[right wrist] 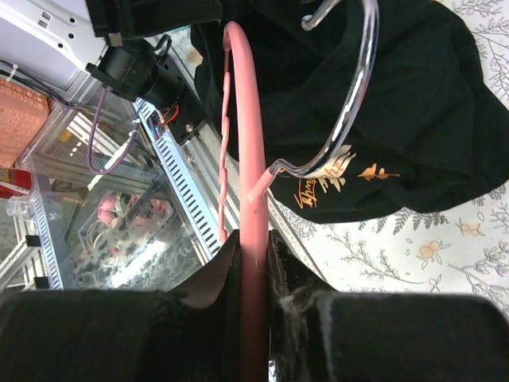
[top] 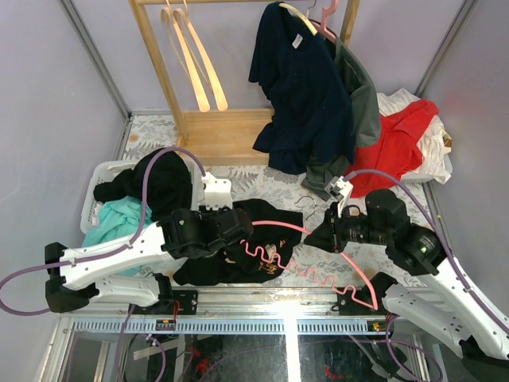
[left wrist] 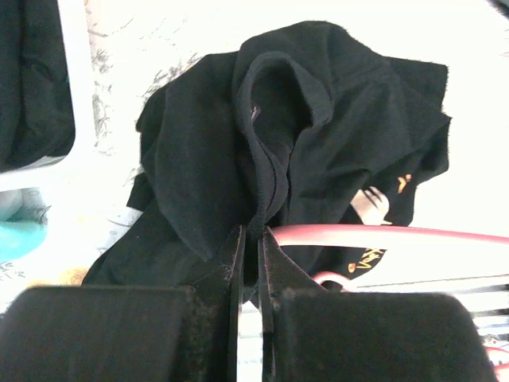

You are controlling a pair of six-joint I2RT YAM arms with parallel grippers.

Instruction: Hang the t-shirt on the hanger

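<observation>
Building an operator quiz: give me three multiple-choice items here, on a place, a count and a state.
1. Where does the black t-shirt lie? A on the table; B in the basket; C on the rack.
2. How many pale wooden hangers hang empty? A one; B two; C four.
3. The right gripper is: A open; B shut on the pink hanger; C out of view.
Answers: 1A, it lies crumpled there; 2B, two hang side by side; 3B, it clamps the pink bar.
</observation>
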